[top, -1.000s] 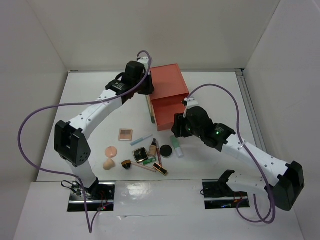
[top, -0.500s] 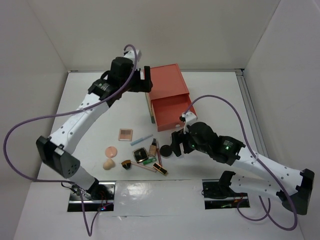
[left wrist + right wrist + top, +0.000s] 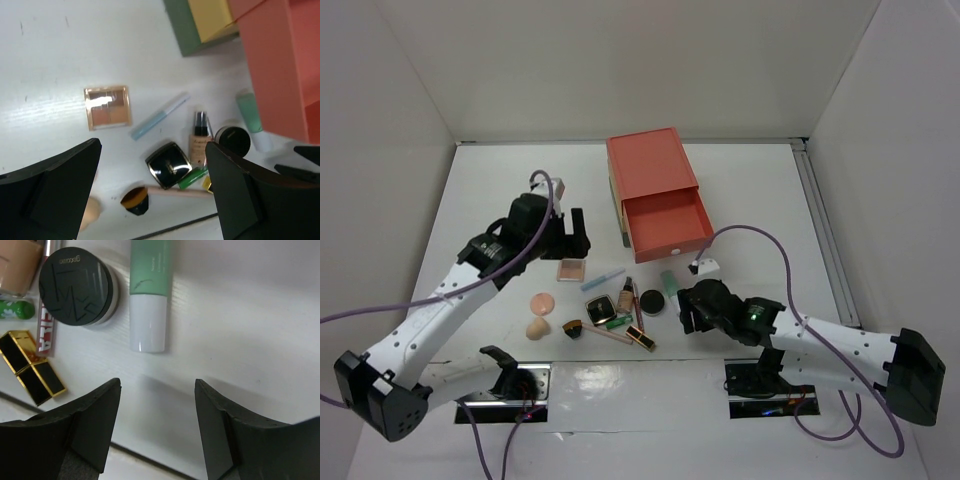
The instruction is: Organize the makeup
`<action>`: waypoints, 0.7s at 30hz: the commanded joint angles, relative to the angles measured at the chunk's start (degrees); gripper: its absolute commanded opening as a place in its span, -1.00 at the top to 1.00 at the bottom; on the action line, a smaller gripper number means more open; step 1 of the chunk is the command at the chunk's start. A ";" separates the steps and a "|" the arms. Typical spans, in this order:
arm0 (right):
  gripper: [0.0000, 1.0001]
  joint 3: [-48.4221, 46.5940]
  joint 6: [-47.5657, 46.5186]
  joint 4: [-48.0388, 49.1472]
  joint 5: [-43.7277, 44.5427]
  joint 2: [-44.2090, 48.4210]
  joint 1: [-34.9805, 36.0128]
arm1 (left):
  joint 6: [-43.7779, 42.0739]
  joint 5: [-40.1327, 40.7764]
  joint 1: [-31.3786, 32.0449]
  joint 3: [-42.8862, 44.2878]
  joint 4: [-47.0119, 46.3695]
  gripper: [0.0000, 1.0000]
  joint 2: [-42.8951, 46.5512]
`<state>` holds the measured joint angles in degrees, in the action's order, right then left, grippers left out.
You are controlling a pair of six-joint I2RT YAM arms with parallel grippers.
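1. Drawer box: stands at the far middle of the white worktop. Its orange drawer is pulled out toward the arm bases. The left wrist view also shows a yellow and a green tier.
2. Left gripper: hovers above the worktop to the left of the drawer box. The jaws are spread wide, with nothing between them.
3. Right gripper: sits low over the worktop, on the near right of the drawer box. The jaws stand apart and empty.
4. Mint tube: lies just in front of the pulled-out drawer. Its white cap points toward the right gripper and is clear of the jaws.
5. Round black compact: lies just beside the mint tube, on its left.
6. Pink palette: lies flat in front and to the left of the drawer box, apart from the other pieces.
7. Blue pencil: lies slantwise between the pink palette and the main cluster.
8. Main cluster, in front of the drawer box:
   - foundation bottle
   - square black compact
   - red gloss stick
   - small green piece
   - gold-and-black lipstick, nearest the arm bases
9. Peach puff and sponge: the pieces farthest left of the drawer box. The brush lies between the sponge and the main cluster.
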<state>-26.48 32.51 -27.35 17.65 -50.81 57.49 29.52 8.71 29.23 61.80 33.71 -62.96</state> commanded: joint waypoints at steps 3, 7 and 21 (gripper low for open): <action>-0.35 3.53 -1.73 16.97 6.43 -0.95 0.43 | 4.41 0.00 0.30 -5.81 2.14 -0.99 10.13; -0.43 3.54 -6.22 20.93 6.43 -4.91 0.95 | 4.93 -0.71 0.30 -6.87 3.63 -0.99 12.94; -0.13 4.59 -8.78 32.63 7.75 -17.56 0.95 | 6.08 1.05 0.30 -5.64 6.72 -0.99 14.27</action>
<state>-22.81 24.51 -0.64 23.64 -67.29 58.00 34.87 8.99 29.34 54.94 40.14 -48.88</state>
